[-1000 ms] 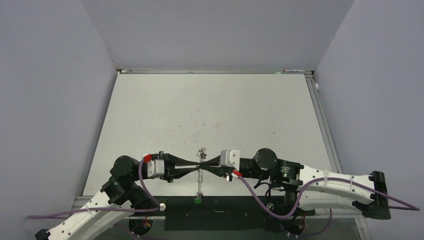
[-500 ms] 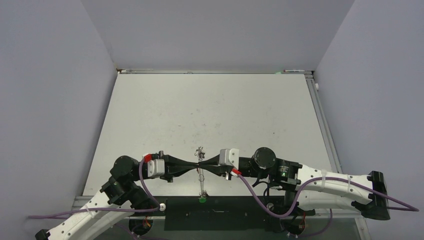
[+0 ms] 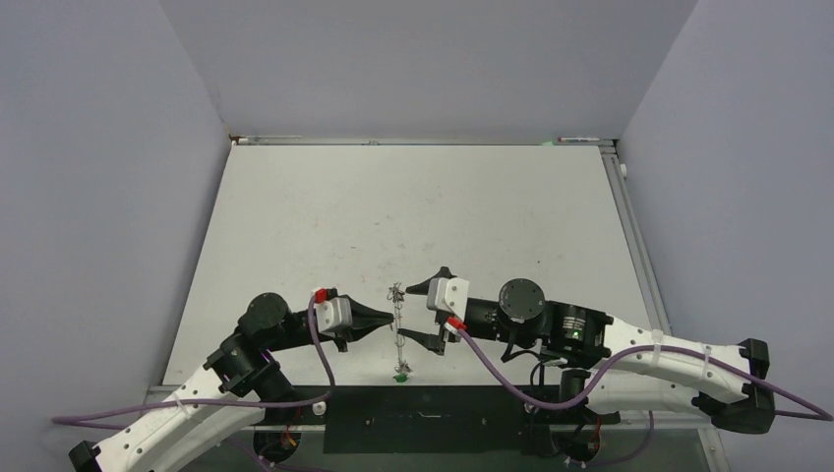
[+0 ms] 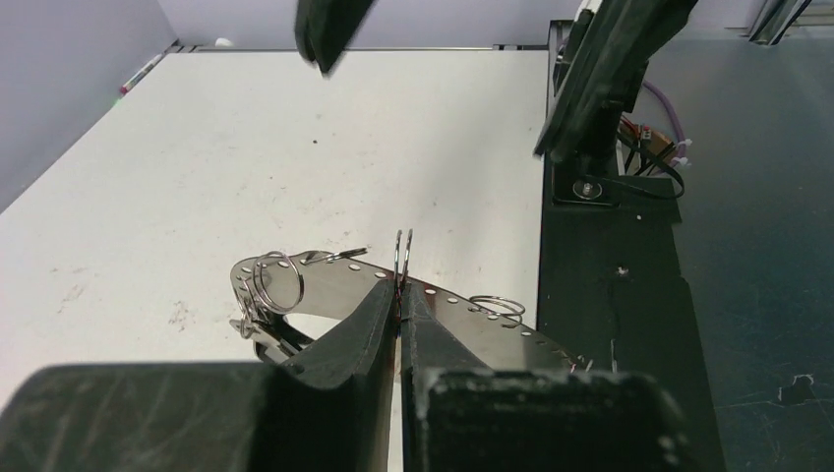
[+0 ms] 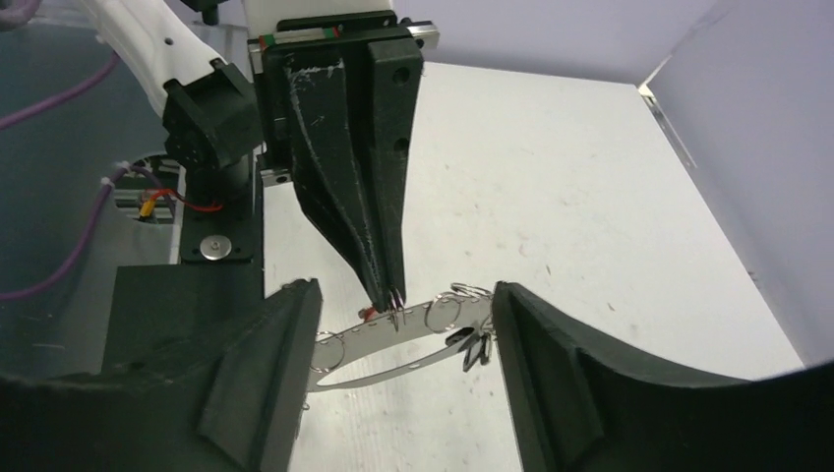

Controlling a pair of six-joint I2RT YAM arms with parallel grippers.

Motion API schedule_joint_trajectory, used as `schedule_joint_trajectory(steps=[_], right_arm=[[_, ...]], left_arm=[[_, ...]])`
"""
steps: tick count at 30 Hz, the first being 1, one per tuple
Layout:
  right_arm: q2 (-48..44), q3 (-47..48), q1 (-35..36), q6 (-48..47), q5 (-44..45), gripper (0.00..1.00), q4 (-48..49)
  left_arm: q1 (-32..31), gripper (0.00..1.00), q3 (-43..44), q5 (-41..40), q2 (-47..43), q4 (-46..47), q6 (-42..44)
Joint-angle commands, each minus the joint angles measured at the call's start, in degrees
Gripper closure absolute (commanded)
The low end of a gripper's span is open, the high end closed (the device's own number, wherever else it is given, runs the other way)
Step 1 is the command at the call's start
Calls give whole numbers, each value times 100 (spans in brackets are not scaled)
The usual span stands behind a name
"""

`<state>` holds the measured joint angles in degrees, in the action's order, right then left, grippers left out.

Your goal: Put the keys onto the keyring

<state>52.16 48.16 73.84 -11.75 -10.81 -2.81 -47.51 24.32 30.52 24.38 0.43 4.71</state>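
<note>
Now your right gripper (image 5: 403, 320) has let go of the keyring (image 4: 325, 280) and stands wide open just beside it. Your left gripper (image 4: 398, 295) stays pinched tight on it, alone.

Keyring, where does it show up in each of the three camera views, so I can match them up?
Top external: the keyring hangs low centre, between the left gripper and the right gripper.
Left wrist: keyring centre, just beyond the fingertips, a small ring of it pinched.
Right wrist: keyring lower centre, between the open fingers.
Shared landmark: the left gripper, shut on that ring, shows in all three.
</note>
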Motion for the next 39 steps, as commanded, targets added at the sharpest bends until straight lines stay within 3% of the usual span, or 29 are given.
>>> schedule_joint_trajectory(steps=[1,5,12,24,39], right_arm=[[-55,793,-15,-280,543,31,-1031],[153,1175,-11,-504,756,25,-1556],[947,1970,-11,-966,392,26,-2711],[1553,2533,-12,-1345,331,55,-3146],[1931,2544,-15,-1374,113,65,-2997]], left_arm=[[24,100,407,-151,113,81,109],[19,100,407,-160,132,55,109],[8,100,415,-180,210,4,118],[-50,100,425,-195,280,-34,140],[-92,100,425,-227,248,-34,157]])
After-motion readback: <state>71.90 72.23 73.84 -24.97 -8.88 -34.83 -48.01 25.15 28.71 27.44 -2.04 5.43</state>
